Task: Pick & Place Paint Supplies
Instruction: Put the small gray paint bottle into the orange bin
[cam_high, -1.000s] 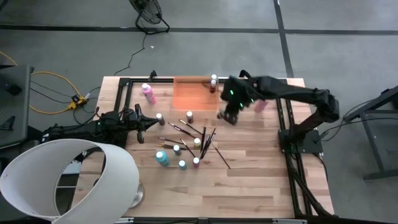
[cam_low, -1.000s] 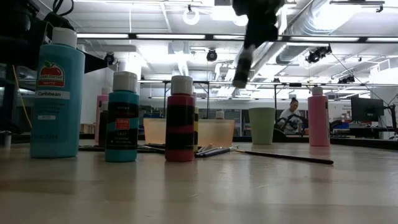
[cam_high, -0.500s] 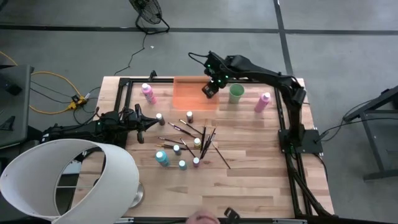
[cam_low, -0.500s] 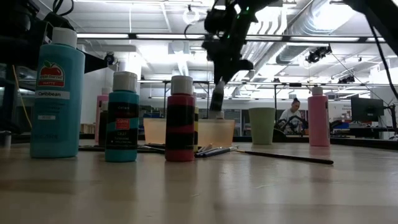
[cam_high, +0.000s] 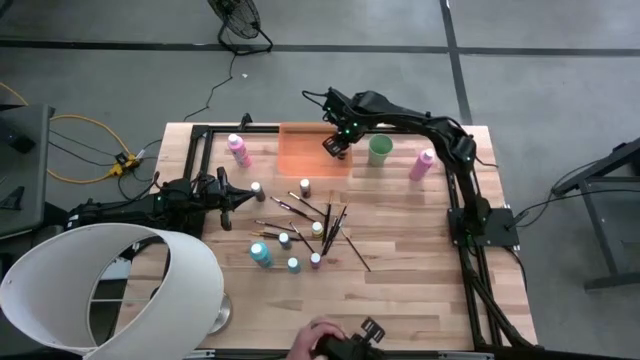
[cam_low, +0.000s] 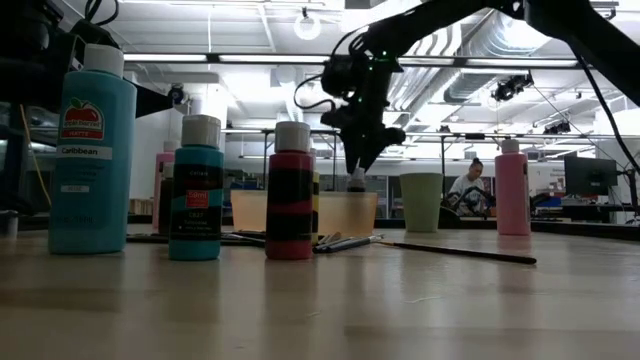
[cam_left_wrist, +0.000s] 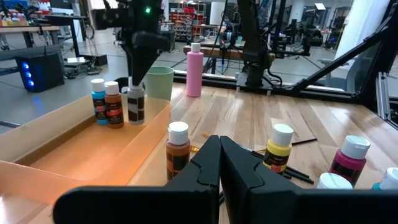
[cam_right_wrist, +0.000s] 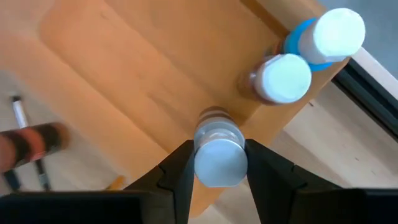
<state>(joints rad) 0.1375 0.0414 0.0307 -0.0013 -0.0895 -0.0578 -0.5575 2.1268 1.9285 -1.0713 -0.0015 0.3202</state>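
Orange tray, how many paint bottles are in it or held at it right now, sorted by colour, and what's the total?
Orange tray bottles:
Teal bottle: 1
Brown bottle: 1
Dark-labelled bottle, gripped by the right gripper: 1
Total: 3

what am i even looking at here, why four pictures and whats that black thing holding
These are two dark robot arms at a wooden table, filmed at once from overhead, from table level, and from a camera on each wrist. The right gripper reaches over the orange tray, its fingers clamped on the cap of a small paint bottle beside two bottles already in the tray. The left gripper waits shut at the table's left side. More bottles and thin paintbrushes lie mid-table, and a green cup stands by the tray.
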